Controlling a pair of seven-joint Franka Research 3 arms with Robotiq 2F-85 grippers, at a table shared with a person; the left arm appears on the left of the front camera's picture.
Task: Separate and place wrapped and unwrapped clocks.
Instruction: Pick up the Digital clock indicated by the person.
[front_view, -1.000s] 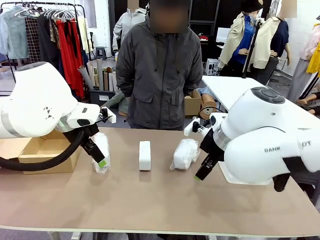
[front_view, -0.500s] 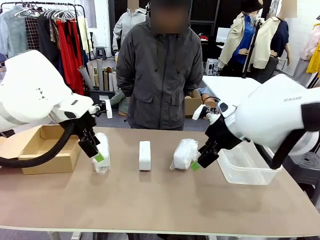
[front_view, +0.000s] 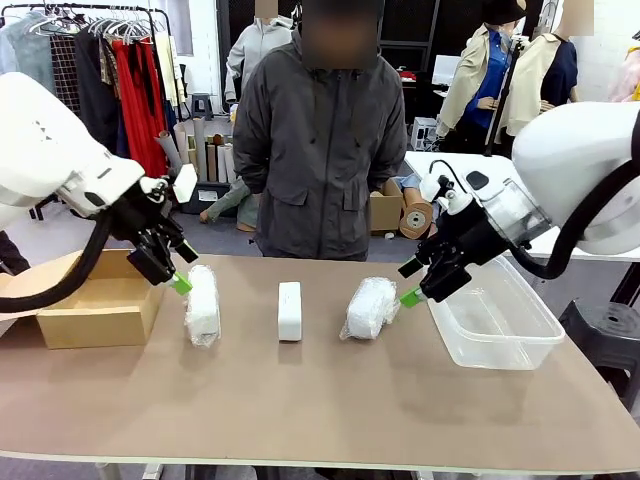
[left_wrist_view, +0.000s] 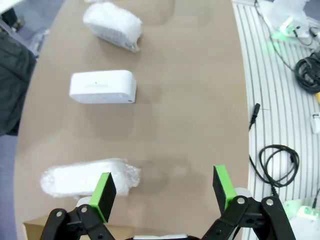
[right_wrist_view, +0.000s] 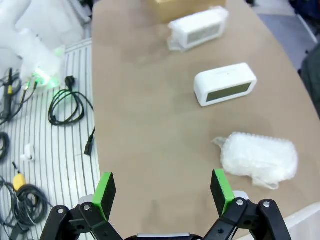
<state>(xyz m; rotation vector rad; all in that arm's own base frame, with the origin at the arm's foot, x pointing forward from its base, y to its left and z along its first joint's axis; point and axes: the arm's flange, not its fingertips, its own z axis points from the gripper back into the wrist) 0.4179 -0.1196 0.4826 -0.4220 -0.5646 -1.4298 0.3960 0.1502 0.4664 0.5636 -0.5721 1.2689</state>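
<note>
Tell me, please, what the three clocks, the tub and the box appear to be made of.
The left wrapped clock and right wrapped clock: crinkly translucent white plastic film, possibly bubble wrap. The bare clock: smooth matte white plastic, seemingly; rounded edges. The tub: clear glossy plastic, see-through walls. The box: matte brown cardboard, folded flap.

Left pincer (front_view: 183, 268) pulled up, away from left wrapped clock (front_view: 203, 305); right pincer (front_view: 410, 282) likewise from right wrapped clock (front_view: 371, 306).
</note>
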